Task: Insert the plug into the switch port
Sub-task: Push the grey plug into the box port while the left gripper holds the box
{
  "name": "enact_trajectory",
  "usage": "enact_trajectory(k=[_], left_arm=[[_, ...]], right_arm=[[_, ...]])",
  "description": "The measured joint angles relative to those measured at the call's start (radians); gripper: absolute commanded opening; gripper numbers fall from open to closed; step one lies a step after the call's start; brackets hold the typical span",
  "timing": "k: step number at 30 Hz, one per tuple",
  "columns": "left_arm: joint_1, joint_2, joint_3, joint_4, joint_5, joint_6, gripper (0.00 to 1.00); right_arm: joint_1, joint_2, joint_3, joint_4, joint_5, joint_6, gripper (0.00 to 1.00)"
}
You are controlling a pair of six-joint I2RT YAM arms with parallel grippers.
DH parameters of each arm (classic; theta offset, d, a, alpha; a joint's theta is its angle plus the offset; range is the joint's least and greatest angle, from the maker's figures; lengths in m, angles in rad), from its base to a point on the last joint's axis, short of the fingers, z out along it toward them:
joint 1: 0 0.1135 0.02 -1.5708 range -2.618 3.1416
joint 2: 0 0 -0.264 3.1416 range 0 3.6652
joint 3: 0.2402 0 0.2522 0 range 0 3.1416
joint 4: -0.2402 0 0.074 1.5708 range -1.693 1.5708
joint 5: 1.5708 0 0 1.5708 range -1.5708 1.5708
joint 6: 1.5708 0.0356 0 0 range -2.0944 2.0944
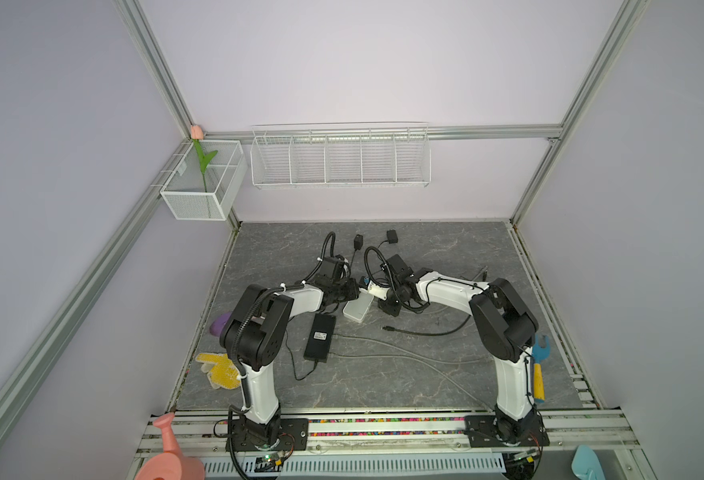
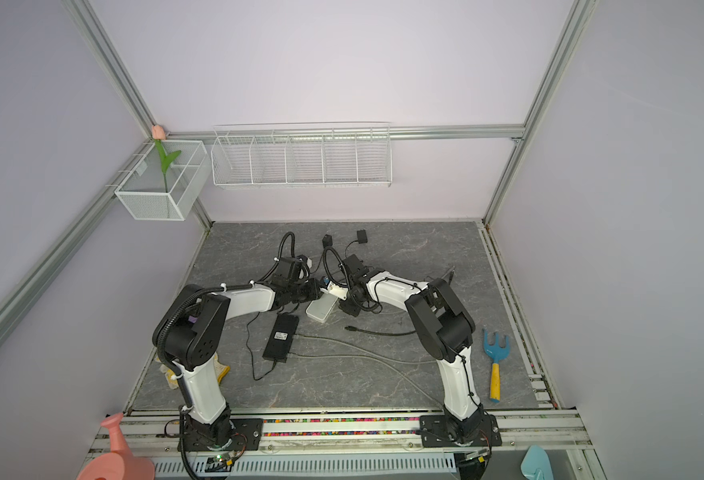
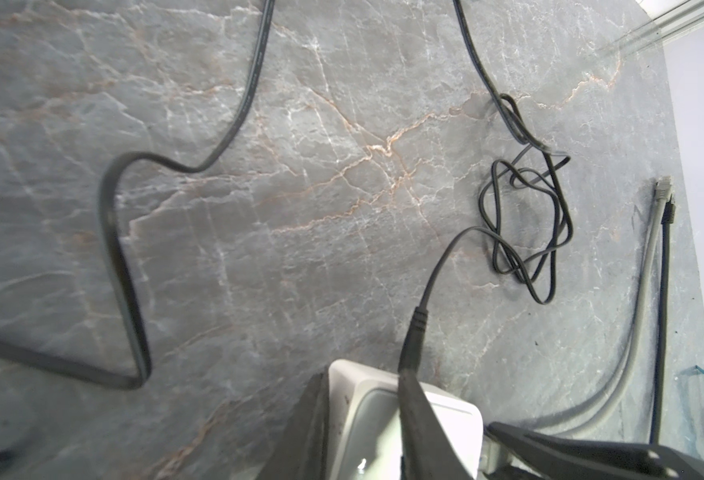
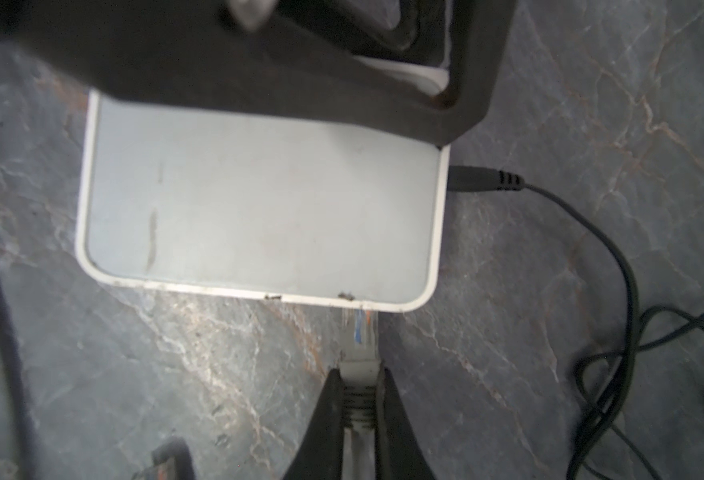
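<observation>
Clear plastic plug (image 4: pixel 360 328) with a grey rubber boot, pinched at the boot between the two black fingers (image 4: pixel 331 403) of the right gripper (image 4: pixel 358 376), jaws closed tight on it. Projecting straight ahead of the fingertips, tip meeting one side edge of the flat white rectangular switch (image 4: pixel 259 208), close to a corner. Most of the clear body outside the casing. How far in, impossible to tell, with the port itself hidden under the edge.

Switch lying flat on the grey veined stone-look tabletop (image 4: pixel 591 104), near the middle in both top views. The part away from the plug under the left gripper (image 3: pixel 363 386), with its black fingers (image 3: pixel 304 428) part open.

Round black power connector (image 4: pixel 483 179) seated in the adjoining side by the same corner, with its thin black cord leading off to a loose tangle (image 3: pixel 525 224).

Further out:
- black rectangular power brick (image 1: pixel 320 337) just beside the switch, on the left arm's side
- long grey cable (image 1: pixel 383 347) trailing across the table
- blue plastic rake with a yellow handle (image 2: pixel 495 361) beside the right arm
</observation>
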Motion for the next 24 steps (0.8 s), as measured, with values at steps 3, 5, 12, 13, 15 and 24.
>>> enact_trajectory(k=[3, 5, 12, 13, 15, 24], left_arm=[[-0.001, -0.002, -0.003, 0.002, -0.002, -0.003, 0.27], [-0.002, -0.003, -0.006, 0.006, -0.002, -0.007, 0.27], [-0.006, -0.005, -0.016, 0.023, -0.010, -0.010, 0.27], [-0.006, -0.006, -0.018, 0.027, -0.011, -0.011, 0.27], [-0.006, -0.006, -0.024, 0.038, -0.010, -0.011, 0.27], [-0.010, -0.010, -0.034, 0.053, -0.018, -0.010, 0.27]], right_arm=[[0.000, 0.000, -0.002, 0.005, -0.005, 0.014, 0.07], [0.002, 0.000, -0.002, 0.008, -0.005, 0.024, 0.07], [0.003, 0.000, -0.002, 0.012, -0.008, 0.053, 0.06], [0.003, 0.000, -0.002, 0.012, -0.008, 0.054, 0.07], [0.003, 0.000, -0.002, 0.013, -0.009, 0.054, 0.06], [0.003, 0.004, -0.003, 0.022, -0.019, 0.055, 0.06]])
